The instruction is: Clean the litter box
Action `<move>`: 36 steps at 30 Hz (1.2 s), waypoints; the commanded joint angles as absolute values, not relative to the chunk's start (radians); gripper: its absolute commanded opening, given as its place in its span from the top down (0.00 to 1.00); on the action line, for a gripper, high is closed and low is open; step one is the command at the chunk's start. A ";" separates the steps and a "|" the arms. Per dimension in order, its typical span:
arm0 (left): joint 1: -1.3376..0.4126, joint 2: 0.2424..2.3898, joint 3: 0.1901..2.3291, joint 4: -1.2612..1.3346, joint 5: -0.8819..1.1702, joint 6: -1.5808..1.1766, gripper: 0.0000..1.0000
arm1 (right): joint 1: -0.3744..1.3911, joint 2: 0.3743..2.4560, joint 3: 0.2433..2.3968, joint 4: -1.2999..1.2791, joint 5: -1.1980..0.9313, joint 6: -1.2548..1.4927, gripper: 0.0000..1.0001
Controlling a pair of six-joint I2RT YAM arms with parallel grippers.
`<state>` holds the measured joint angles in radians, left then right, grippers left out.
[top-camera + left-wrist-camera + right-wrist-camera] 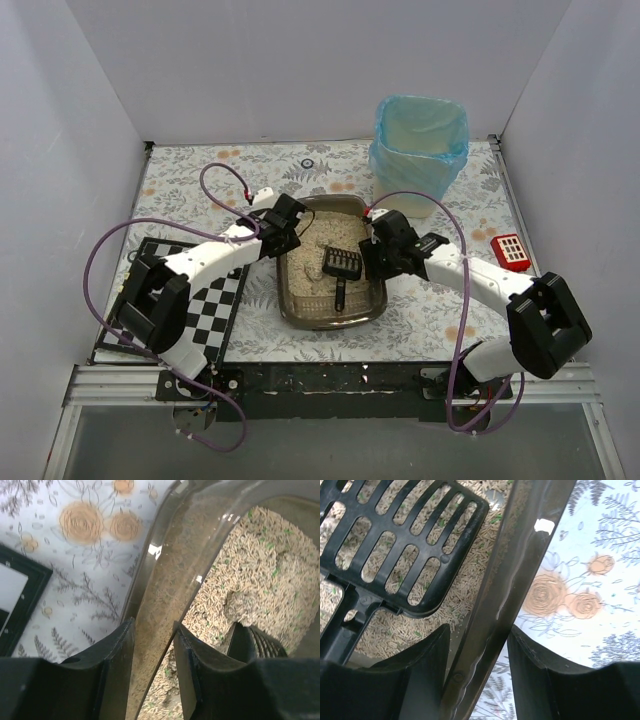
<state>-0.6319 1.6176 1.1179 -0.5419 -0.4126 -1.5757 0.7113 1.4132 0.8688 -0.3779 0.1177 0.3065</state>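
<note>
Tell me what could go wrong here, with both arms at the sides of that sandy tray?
1. The left gripper and right gripper each straddle only a thin wall of the litter box; in a lift, it might flex or slip out.
2. If one side rises higher, the litter and the loose scoop could slide and spill onto the table.
3. The bin stands close behind; a swinging tray could knock it.
</note>
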 commanded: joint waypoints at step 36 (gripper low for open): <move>-0.933 0.961 0.965 -0.893 -0.581 -1.950 0.02 | 0.966 1.195 0.853 -0.373 0.248 0.420 0.27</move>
